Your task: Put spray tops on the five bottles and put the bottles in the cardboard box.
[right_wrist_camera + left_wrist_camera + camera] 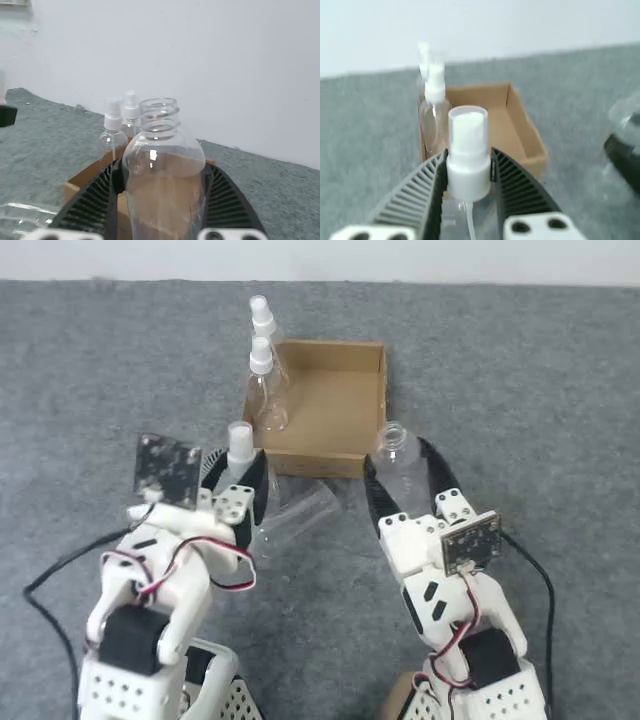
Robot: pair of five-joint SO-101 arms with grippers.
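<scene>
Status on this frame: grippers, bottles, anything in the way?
Left gripper shut on spray top. Right gripper shut on uncapped bottle. Two capped bottles in cardboard box. Another bottle lies between arms.

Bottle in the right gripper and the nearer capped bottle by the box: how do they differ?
The bottle in the right gripper has an open threaded neck; the nearer capped bottle wears a white spray top. The first is clamped off the near right corner of the cardboard box; the second stands free at its left wall. Both are clear and upright.
</scene>
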